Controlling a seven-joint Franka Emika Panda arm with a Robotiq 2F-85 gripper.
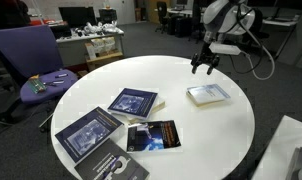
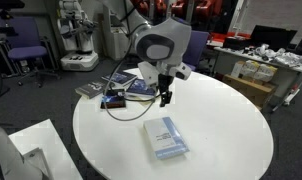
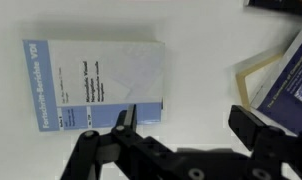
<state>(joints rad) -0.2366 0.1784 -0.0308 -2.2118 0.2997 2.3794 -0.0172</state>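
Note:
My gripper hangs open a little above the round white table, holding nothing. In the wrist view the gripper has bare white tabletop between its black fingers. A pale blue book lies flat just beside the left finger, and its corner reaches under that finger. In both exterior views the same pale blue book lies near the gripper. A dark blue book with a cream page edge lies on the other side.
More dark books and booklets lie spread over one side of the table. A purple chair stands beside the table. Desks with monitors and office clutter fill the background.

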